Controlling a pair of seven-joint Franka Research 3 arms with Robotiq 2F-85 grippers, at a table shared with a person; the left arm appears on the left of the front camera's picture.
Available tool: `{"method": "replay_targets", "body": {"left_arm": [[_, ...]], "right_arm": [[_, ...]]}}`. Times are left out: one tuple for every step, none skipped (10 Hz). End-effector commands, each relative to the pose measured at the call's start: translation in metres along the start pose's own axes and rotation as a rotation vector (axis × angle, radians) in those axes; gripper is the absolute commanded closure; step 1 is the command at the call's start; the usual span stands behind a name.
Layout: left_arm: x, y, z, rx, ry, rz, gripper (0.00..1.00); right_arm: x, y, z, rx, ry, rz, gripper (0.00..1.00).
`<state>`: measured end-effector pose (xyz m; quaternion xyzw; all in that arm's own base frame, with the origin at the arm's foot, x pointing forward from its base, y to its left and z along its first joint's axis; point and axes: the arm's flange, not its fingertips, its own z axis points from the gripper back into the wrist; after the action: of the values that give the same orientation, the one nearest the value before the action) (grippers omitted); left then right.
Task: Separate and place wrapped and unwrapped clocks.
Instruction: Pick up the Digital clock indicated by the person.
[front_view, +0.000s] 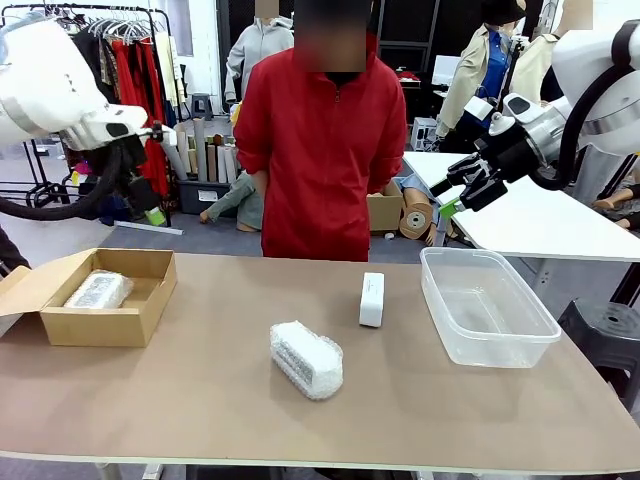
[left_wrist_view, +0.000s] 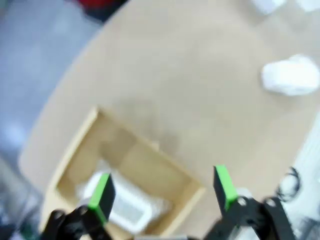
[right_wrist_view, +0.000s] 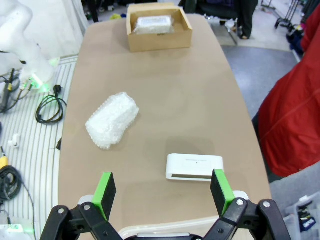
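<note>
Okay, front view: left gripper (front_view: 148, 205) and right gripper (front_view: 455, 195) hang high. Boxed wrapped clock (front_view: 98, 290) sits in the cardboard box (front_view: 100, 328) at 9 o'clock, loose wrapped clock (front_view: 305, 359) centre, bare clock (front_view: 371, 299) at its 1 o'clock, clear tub (front_view: 495, 355) at 3. Left wrist view: blurry, fingers spread wide, empty, over the box. Right wrist view: spread wide, empty, bare clock ahead at 1 o'clock. Probably pinch its thin faces squarely; it may tip.

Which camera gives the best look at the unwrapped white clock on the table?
The right wrist view: the bare clock lies sharp and close, just beyond the open right gripper. The front view shows it smaller, upright at mid-table. The left wrist view is too blurred to tell it.
</note>
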<state>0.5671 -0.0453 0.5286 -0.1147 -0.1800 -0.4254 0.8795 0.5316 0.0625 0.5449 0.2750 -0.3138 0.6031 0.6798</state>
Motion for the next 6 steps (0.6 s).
{"method": "replay_targets", "body": {"left_arm": [[-0.017, 0.000, 0.004, -0.173, -0.090, -0.130, 0.00], [-0.015, -0.003, 0.010, -0.220, -0.150, -0.241, 0.00], [-0.013, -0.007, 0.019, -0.236, -0.193, -0.349, 0.00], [-0.013, -0.006, 0.020, -0.265, -0.223, -0.394, 0.00], [-0.013, -0.002, 0.019, -0.191, -0.166, -0.351, 0.00], [-0.006, -0.013, 0.014, -0.216, -0.197, -0.341, 0.00]], "right_arm": [[0.001, 0.000, 0.001, -0.001, 0.002, 0.005, 0.00], [0.001, 0.000, 0.001, -0.001, 0.002, 0.005, 0.00], [0.001, 0.000, 0.001, -0.001, 0.002, 0.005, 0.00], [0.001, 0.000, 0.001, -0.001, 0.002, 0.005, 0.00], [0.001, 0.000, 0.001, -0.001, 0.002, 0.005, 0.00], [0.001, 0.000, 0.001, -0.001, 0.002, 0.005, 0.00]]}}
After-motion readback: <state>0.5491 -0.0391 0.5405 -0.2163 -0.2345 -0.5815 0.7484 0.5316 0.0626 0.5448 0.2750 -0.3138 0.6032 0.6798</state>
